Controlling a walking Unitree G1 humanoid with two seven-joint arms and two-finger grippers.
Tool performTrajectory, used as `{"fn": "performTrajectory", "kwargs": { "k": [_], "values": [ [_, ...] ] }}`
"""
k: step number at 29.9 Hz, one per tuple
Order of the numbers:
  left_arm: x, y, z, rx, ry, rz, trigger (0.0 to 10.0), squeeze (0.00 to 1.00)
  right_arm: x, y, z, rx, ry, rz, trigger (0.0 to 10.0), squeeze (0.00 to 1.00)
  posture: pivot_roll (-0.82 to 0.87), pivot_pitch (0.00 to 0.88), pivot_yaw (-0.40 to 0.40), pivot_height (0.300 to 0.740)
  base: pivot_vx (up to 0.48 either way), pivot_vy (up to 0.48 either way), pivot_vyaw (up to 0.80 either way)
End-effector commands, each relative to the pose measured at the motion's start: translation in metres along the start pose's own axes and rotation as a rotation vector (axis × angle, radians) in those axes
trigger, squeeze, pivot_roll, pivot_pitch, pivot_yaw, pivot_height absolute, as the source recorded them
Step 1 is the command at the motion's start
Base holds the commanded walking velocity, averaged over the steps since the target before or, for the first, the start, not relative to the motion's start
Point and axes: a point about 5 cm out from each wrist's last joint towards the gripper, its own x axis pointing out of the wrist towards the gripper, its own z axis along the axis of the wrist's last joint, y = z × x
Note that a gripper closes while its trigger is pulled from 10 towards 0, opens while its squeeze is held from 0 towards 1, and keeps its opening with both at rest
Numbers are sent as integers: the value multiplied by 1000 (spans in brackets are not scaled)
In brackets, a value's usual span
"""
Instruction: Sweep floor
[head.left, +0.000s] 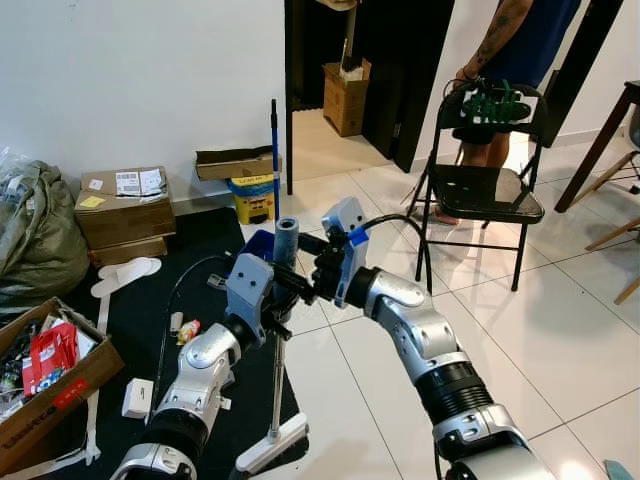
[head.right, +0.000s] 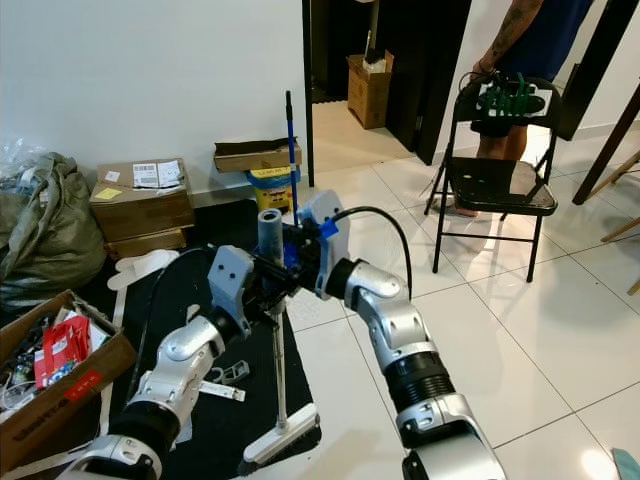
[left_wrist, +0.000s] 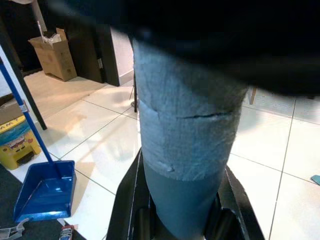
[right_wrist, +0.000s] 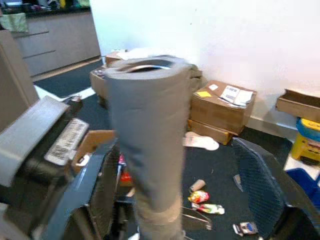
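The broom stands upright, its grey foam grip (head.left: 286, 240) at the top and its white head (head.left: 272, 445) on the edge of the black mat (head.left: 200, 260). My left gripper (head.left: 283, 290) is shut on the foam grip; in the left wrist view the foam grip (left_wrist: 182, 135) rises from between its fingers (left_wrist: 131, 200). My right gripper (head.left: 316, 272) is a little higher on the handle's right, open, with the foam grip (right_wrist: 147, 135) between its fingers (right_wrist: 260, 180); one finger stands apart from it. A blue dustpan (left_wrist: 45, 192) with a long blue pole (head.left: 275, 150) stands behind.
Small litter (right_wrist: 200, 197) lies on the mat. Cardboard boxes (head.left: 122, 205) and a grey bag (head.left: 35, 235) line the left wall, and an open box (head.left: 45, 385) sits at near left. A black folding chair (head.left: 485, 190) and a person (head.left: 510, 60) stand at back right.
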Motion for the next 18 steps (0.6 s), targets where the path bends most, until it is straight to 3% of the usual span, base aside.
{"fn": "performTrajectory", "kwargs": {
  "k": [1,5,13,16,18],
  "values": [
    [0,-1,6,11,-29,-9,0,0,-1,-2,5,-28,1,-10,10000,0,-35,29,-13,740,0,0,0],
    [0,-2,5,10,-26,-20,0,0,-1,-7,4,-71,51,-46,10000,0,-37,31,-12,740,0,0,0],
    [-1,-5,6,-18,-36,-65,0,0,-5,-9,4,-71,46,-21,10000,0,-35,31,-12,740,0,0,0],
    [-7,-13,12,-111,-75,-258,0,0,-33,-21,23,-60,-16,158,10000,0,-38,32,-10,740,0,0,0],
    [-8,-17,15,-130,-85,-310,0,0,-41,-23,28,-64,-23,212,10000,0,-40,33,-9,740,0,0,0]
  ]
}}
